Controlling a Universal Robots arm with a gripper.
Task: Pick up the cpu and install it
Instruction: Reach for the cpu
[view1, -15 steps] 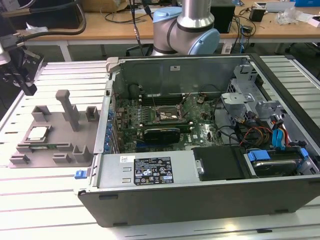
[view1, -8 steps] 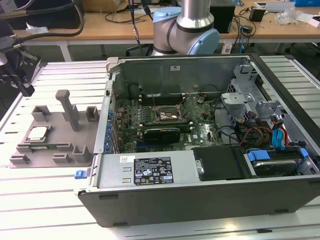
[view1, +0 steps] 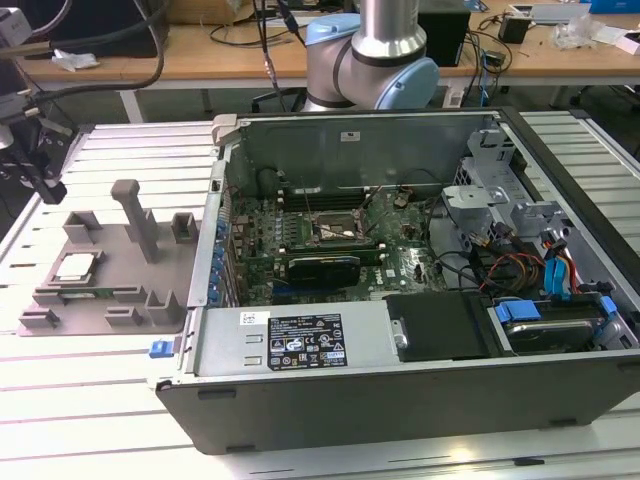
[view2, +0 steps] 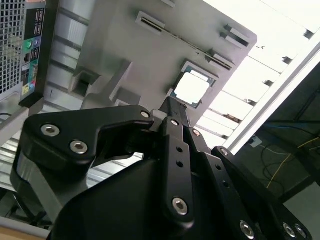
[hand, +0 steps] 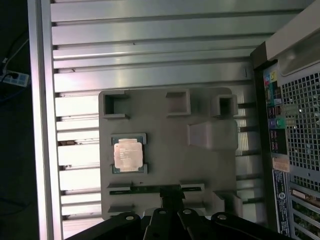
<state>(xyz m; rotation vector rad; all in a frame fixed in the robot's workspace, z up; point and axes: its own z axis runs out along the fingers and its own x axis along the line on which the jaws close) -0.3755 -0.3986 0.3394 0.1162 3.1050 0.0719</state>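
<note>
Well, my jaws are clenched on nothing, tips pressed together, and they hang above the grey tray (hand: 165, 125). The cpu (hand: 128, 154) lies flat in a square pocket of that tray, silvery top up, apart from my tips and not yet picked. I judge the pocket is there to keep the chip square and its lid open to a reach from above.

In the exterior view the tray rests on the slatted desk (view1: 70, 410) at nine o'clock from the computer case (view1: 400, 400), just beside its wall, so the carry between them would be short. Within the tray, the cpu sits at about eight o'clock from the tall post (view1: 135, 215).

The case lies on its side with the open face up, which turns the motherboard skyward. The socket frame (view1: 335, 230) sits near the board's middle, at roughly three o'clock from the tray
</note>
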